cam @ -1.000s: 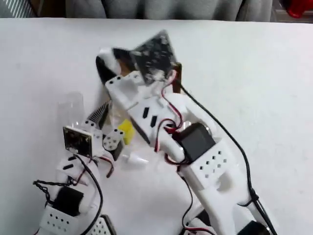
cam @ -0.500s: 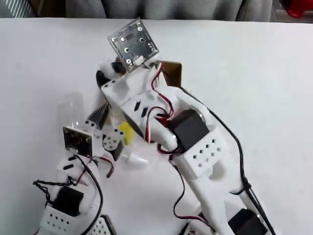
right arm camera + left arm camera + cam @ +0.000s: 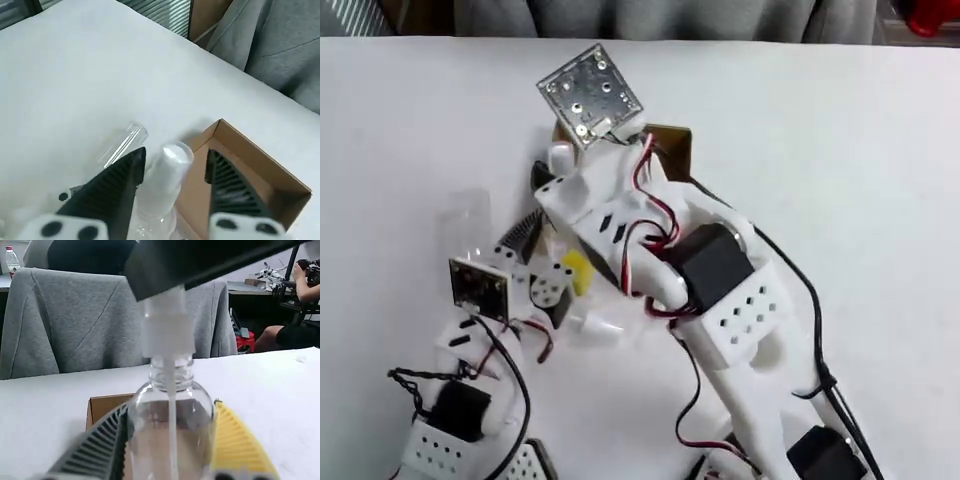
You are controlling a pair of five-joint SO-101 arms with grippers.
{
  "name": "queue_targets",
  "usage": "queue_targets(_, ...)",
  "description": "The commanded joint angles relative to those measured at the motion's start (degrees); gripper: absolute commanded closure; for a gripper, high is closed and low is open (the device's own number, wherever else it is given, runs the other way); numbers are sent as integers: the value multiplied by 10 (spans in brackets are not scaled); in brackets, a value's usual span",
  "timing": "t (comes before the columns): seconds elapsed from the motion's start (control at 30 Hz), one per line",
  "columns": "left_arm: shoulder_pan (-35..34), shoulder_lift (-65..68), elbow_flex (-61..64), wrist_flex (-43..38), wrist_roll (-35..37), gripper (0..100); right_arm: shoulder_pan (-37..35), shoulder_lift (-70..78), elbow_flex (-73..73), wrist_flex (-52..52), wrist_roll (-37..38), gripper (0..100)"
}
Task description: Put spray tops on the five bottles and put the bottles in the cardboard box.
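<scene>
In the last second the right arm's wrist had swung round above the bottle (image 3: pixel 150 415) and then nearly stopped, while the left arm had not moved. That looked like a twist to fit the spray top (image 3: pixel 166 332). The top sat on the bottle's neck with its thin tube hanging down inside, so this bottle seemed almost ready for the cardboard box (image 3: pixel 250 167) just beside it. The right gripper (image 3: pixel 175 152) had its fingers (image 3: pixel 112 187) spread apart, one on each side of the white top. It was hard to tell if either finger touched it. The left gripper (image 3: pixel 169 410) pinched the bottle's round body between its black and yellow fingers (image 3: pixel 235 440) and held it upright.
</scene>
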Motion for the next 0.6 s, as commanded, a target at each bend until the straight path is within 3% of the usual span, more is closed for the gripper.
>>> queue_targets(0.0, -7, -15, -20, -20, 6, 980, -5, -4, -57, 18, 7, 851)
queue_targets(0.23, -7, -15, -20, -20, 6, 980, 6, -4, -151, 78, -18, 857)
queue_targets(0.37, -7, -15, -20, -20, 6, 980, 37, -2, -151, 31, -47, 985)
queue_targets(0.57, -7, -15, -20, -20, 6, 980, 72, 40, -129, -16, -48, 986)
